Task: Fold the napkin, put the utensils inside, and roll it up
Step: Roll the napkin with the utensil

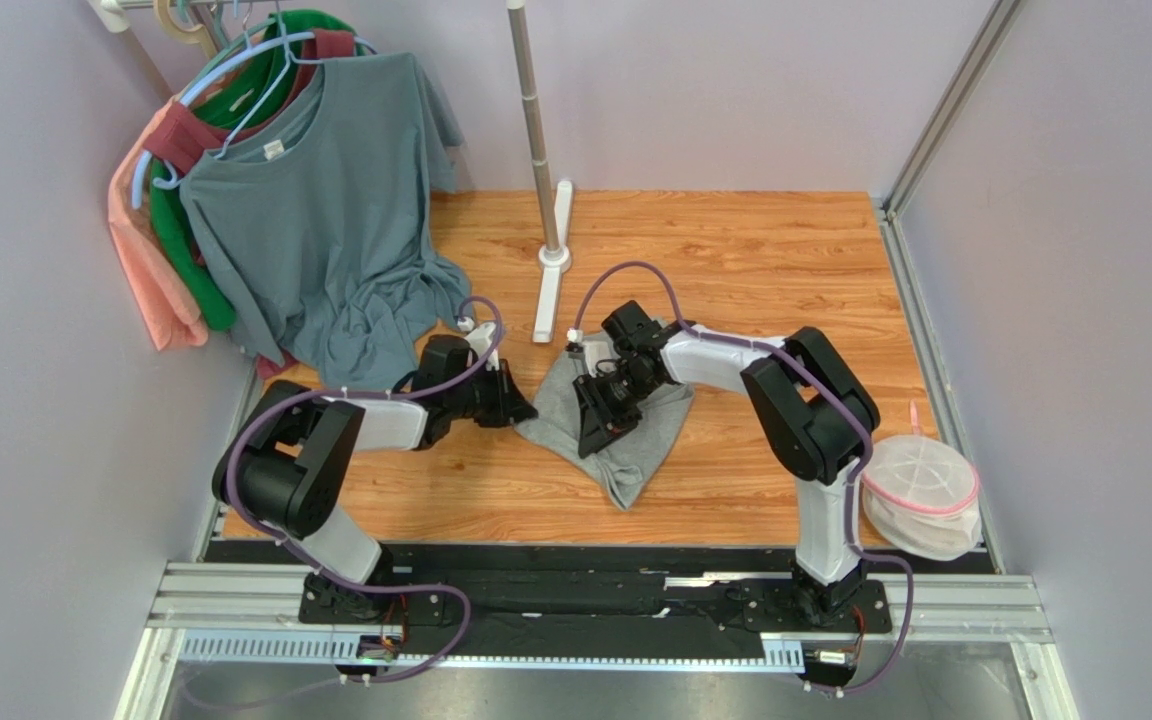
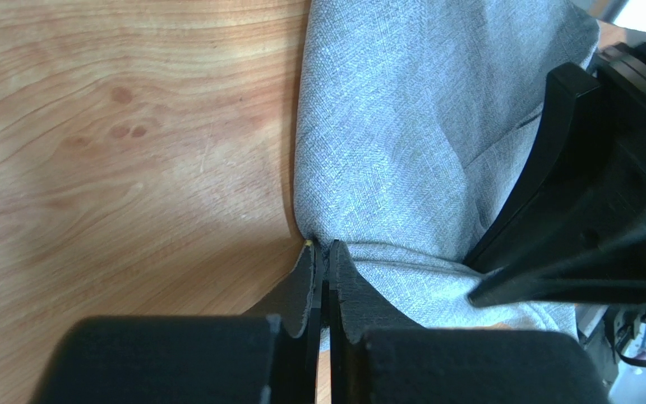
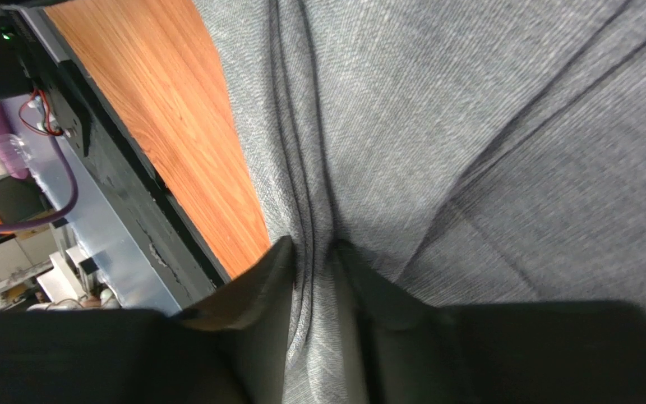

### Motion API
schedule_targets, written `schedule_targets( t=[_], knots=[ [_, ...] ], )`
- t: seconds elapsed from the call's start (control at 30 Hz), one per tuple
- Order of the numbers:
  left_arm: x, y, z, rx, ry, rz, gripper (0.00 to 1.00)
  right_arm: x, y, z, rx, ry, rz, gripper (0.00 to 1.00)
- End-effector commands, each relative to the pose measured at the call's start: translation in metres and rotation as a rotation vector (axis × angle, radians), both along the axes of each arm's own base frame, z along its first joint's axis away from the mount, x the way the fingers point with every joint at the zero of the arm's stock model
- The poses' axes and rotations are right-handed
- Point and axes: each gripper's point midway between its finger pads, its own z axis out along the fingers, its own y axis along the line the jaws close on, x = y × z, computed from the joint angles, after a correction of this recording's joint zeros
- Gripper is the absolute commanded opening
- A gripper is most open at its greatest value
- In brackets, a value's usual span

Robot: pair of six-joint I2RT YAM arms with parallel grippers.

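The grey napkin (image 1: 642, 443) lies crumpled on the wooden table (image 1: 748, 255), between the two arms. My left gripper (image 1: 515, 402) sits at its left edge. In the left wrist view the jaws (image 2: 325, 248) are pressed together on a corner of the napkin (image 2: 402, 126). My right gripper (image 1: 593, 428) hangs over the middle of the cloth. The right wrist view shows its fingers (image 3: 314, 252) standing a little apart, with a loose pleat of the napkin (image 3: 470, 126) running between them. The utensils are out of view.
Several T-shirts on hangers (image 1: 319, 210) hang at the back left, reaching the table. A metal pole on a white foot (image 1: 552, 248) stands behind the napkin. A pink-rimmed mesh basket (image 1: 920, 488) sits at the right edge. Walls close in on both sides.
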Motion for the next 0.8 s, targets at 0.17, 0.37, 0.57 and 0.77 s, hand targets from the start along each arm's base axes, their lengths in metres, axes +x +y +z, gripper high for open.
schedule_targets(
  t=[0.17,0.37,0.57,0.77],
  knots=[
    [-0.02,0.021,-0.037,0.167,0.203,0.033,0.0,0.025,-0.005,0.053,-0.162,-0.388,-0.002,0.48],
    [-0.016,0.018,-0.033,0.18,0.223,0.002,0.0,0.027,0.016,0.074,-0.201,-0.742,0.005,0.52],
    [-0.021,0.019,-0.039,0.197,0.277,-0.005,0.0,0.021,0.023,0.059,-0.252,-0.86,0.07,0.52],
    [-0.022,0.019,-0.042,0.2,0.301,-0.006,0.0,0.014,0.023,0.037,-0.287,-0.905,0.121,0.52]
  ],
)
